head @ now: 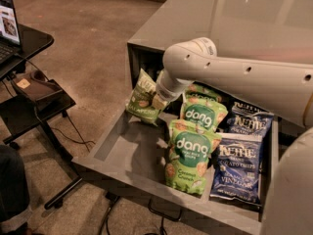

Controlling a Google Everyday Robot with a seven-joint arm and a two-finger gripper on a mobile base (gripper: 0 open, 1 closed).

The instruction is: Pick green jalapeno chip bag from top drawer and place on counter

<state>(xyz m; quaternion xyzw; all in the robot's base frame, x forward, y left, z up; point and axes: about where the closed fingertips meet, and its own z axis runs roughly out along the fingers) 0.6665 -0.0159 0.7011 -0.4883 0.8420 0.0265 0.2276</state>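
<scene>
Several snack bags sit in the top drawer (pixel 122 148), which you can see pulled out from under the counter (pixel 195 9) at its near edge, close to the near left corner.

Your target, the green jalapeno chip bag (pixel 142 99), stands tilted at the back left of the drawer, just below that corner, with its top leaning towards the cabinet opening.

Your arm (pixel 234 75) reaches in from the right, above the counter's near edge, and bends down into the drawer. The gripper (pixel 159 102) is at the bag's right side, touching it or very nearly so. You cannot tell from this view whether the gripper is open or closed on the bag.

To the right of the gripper, three bright green dang bags (pixel 190 153) lie one behind the other along the middle of the drawer. Three blue chip bags (pixel 238 165) lie the same way along its right side. The left part of the drawer floor is bare.

Well apart, off the counter's left edge, a black side table (pixel 24 106) carries a laptop (pixel 7 28).
</scene>
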